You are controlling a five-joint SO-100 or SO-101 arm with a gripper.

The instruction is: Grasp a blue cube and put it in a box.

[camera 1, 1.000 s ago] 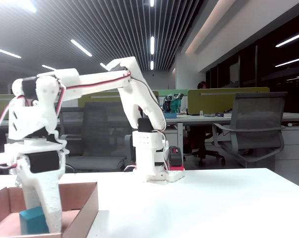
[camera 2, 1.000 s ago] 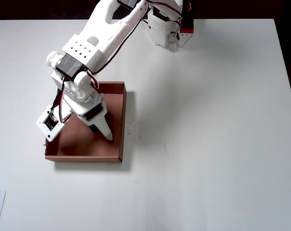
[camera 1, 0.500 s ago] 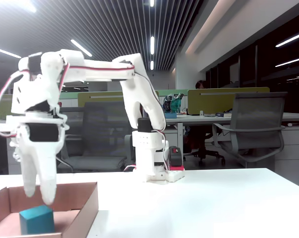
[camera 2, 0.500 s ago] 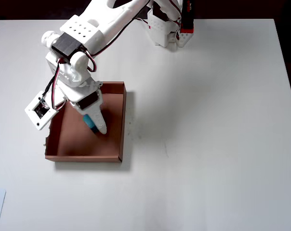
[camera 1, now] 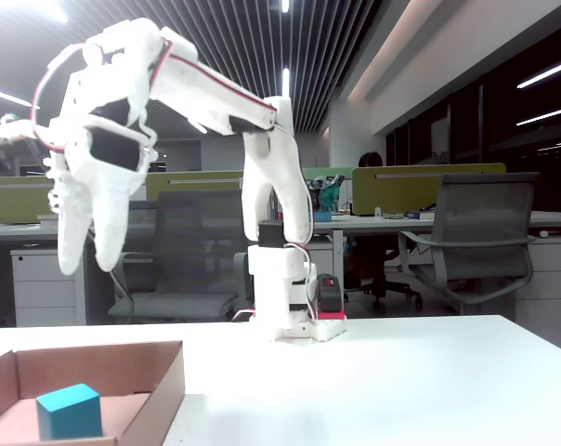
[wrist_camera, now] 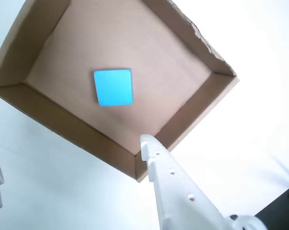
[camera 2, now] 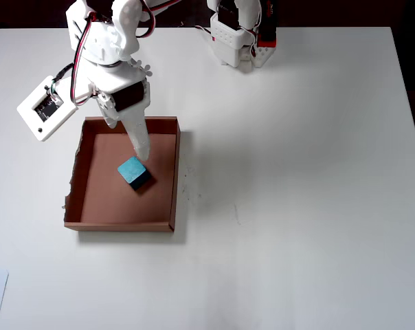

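While the arm hangs high above the desk [camera 2: 310, 172], the box [camera 2: 75, 206] sits toward the left in the overhead view, open side up, its low cardboard walls ragged along the left edge. Inside it, resting flat on the floor of the box and clear of all four walls, lies the blue cube [camera 2: 133, 171], somewhat nearer the right wall in that view; in the fixed view the cube [camera 1: 69, 412] shows above the box's near wall [camera 1: 160, 390]. Nothing touches the cube. The jaws [camera 1: 85, 251] point downward well above the box, slightly parted and holding nothing, with a narrow gap between the two white fingers [camera 1: 111, 243]. Further right in the overhead view, the arm's base [camera 2: 238, 41] stands at the desk's far edge.
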